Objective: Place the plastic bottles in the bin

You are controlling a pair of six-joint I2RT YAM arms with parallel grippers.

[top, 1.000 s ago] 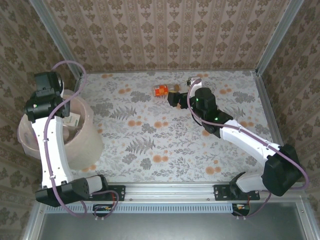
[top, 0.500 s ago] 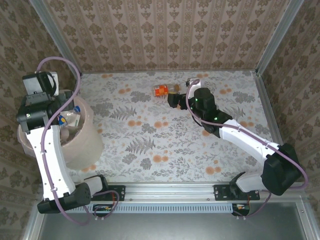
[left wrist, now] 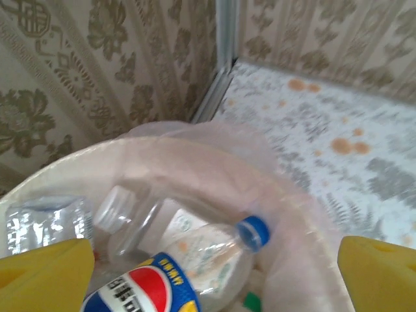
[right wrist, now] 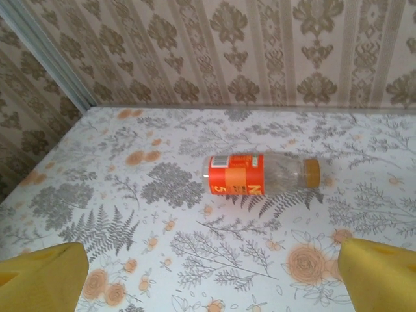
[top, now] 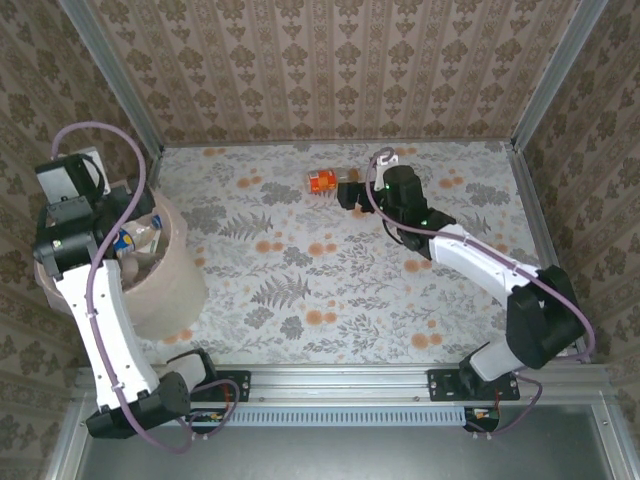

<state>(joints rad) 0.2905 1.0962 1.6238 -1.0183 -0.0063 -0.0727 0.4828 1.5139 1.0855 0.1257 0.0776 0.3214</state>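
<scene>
Bottle with the blue cap just fell into the bin; my left gripper above it opened wide and holds nothing. My right gripper, wide open and empty, faces the orange bottle, far from the bin.

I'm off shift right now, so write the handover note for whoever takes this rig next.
Left hand: open, holding nothing, above the bin.
Right hand: open, pointed at the orange-labelled bottle, not touching it.
Done: several bottles lie in the bin, a blue-capped bottle on top.
Left: the orange-labelled bottle lies on its side on the table near the back wall. It is the one bottle I can see outside the bin. Probably next: right hand grasps it and takes it to the bin.
</scene>
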